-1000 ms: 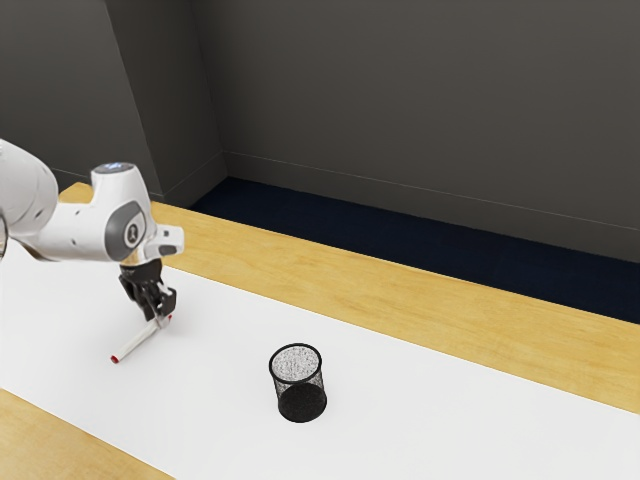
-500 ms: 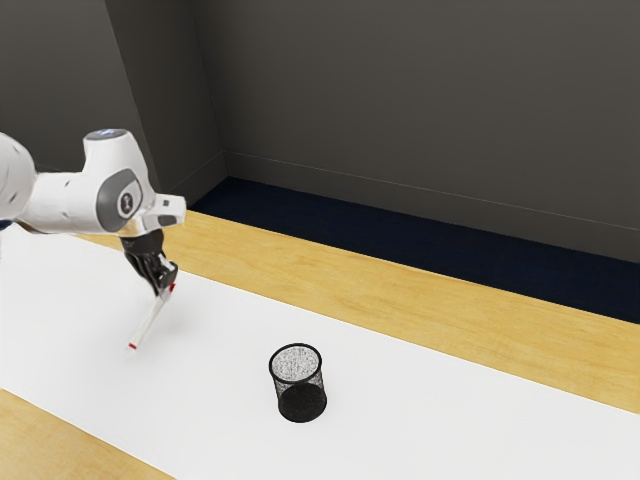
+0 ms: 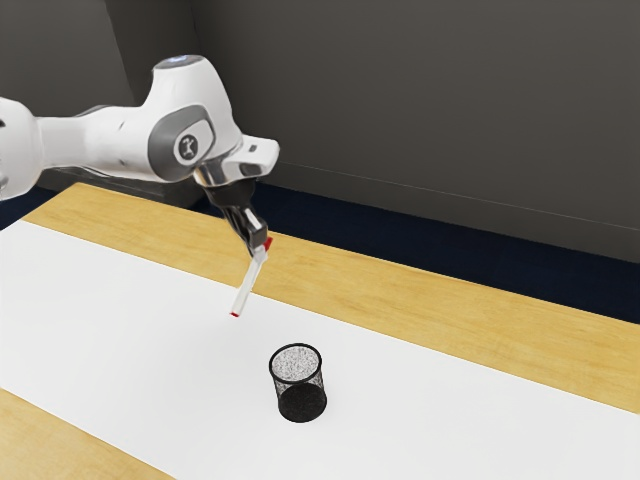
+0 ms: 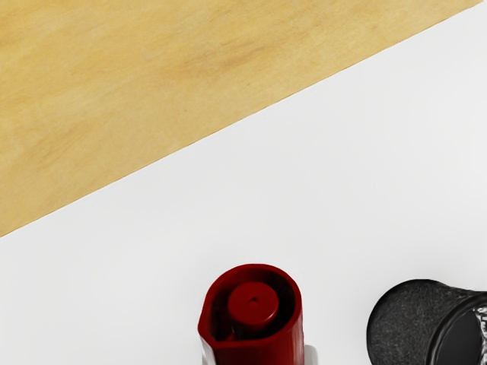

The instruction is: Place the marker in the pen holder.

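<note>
Here I am with the marker (image 3: 249,287) pinched in my jaws, slanting in the air over the bench (image 3: 420,299), its lower red end pointing away from the arm's hand. The pen holder (image 3: 302,404) stands upright, well apart from it, with open white surface (image 3: 440,390) between its rim and the wood's straight edge.

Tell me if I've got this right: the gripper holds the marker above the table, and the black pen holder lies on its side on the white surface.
Wrong about the pen holder: the exterior view shows it standing upright on the white surface. The gripper does hold the marker above the table.
</note>
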